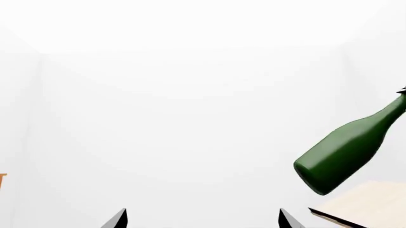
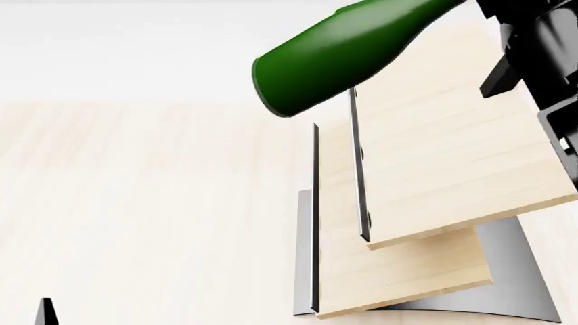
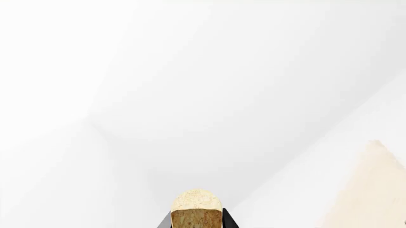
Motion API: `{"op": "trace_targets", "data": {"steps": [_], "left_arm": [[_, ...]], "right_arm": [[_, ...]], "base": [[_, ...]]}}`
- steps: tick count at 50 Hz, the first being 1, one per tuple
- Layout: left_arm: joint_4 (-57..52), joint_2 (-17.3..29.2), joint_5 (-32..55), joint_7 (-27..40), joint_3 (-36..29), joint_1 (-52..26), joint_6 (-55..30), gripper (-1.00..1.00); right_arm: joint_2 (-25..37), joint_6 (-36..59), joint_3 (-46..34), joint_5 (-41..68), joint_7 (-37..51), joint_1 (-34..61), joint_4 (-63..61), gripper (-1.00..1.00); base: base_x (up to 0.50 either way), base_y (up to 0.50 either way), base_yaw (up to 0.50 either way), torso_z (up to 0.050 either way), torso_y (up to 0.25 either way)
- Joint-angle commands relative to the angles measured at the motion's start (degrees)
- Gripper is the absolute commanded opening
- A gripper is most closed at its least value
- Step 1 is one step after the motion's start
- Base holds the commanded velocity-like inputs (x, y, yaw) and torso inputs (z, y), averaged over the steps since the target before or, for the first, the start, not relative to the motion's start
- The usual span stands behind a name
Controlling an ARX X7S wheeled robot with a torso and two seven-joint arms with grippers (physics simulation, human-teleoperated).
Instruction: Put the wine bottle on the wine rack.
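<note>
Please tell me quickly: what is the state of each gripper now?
Left gripper: open, holding nothing.
Right gripper: closed on the wine bottle, near its cork.

The wine bottle (image 2: 339,51) — dark green, glossy — hangs tilted across the upper middle of the head view, base toward the lower left, neck running off the top right. Below it, lower right, the wine rack (image 2: 442,162) — slanted pale-wood boards, thin black edge bars, grey base.

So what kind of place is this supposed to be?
Hard to say: probably a bare simulated test room, not a real home. A pale-wood table carries a wine rack, a green wine bottle hangs over it, and plain white walls surround everything.
</note>
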State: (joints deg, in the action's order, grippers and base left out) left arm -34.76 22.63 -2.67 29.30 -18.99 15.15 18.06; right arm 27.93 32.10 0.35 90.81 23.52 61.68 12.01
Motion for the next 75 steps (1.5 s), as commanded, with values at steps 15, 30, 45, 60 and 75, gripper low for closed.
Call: {"op": "trace_targets", "data": {"steps": [15,30,45,60,75], "left_arm": [[-0.21,0.17,-0.42,0.26,-0.59,-0.23,-0.74,1.0],[0.08,0.26,-0.5,0.45,-0.83,-0.51,-0.83,1.0],[-0.01,0.35,-0.59,0.66,-1.09,-0.62,-1.09,1.0],[0.37,0.44,-0.75,0.84,-1.44,-0.75,-0.96,1.0],[0.63,0.56,-0.83,1.06,-1.68,-0.9,-0.84,1.0]], "right_arm": [[6.94,7.24,3.1,7.25,-5.79,4.07,14.32,-1.0],[8.85,7.97,5.83,11.11,0.25,1.28,9.98,-1.0],[10.68,8.97,5.81,10.92,-3.27,0.74,13.6,-1.0],[11.54,8.82,5.25,9.17,-7.17,-0.82,15.5,-1.0],[11.4,8.28,5.3,8.62,-8.31,-3.16,14.7,-1.0]], "base": [[0.0,0.0,0.0,0.0,0.001],[0.0,0.0,0.0,0.0,0.001],[0.0,0.0,0.0,0.0,0.001],[0.0,0.0,0.0,0.0,0.0],[0.0,0.0,0.0,0.0,0.001]]}}
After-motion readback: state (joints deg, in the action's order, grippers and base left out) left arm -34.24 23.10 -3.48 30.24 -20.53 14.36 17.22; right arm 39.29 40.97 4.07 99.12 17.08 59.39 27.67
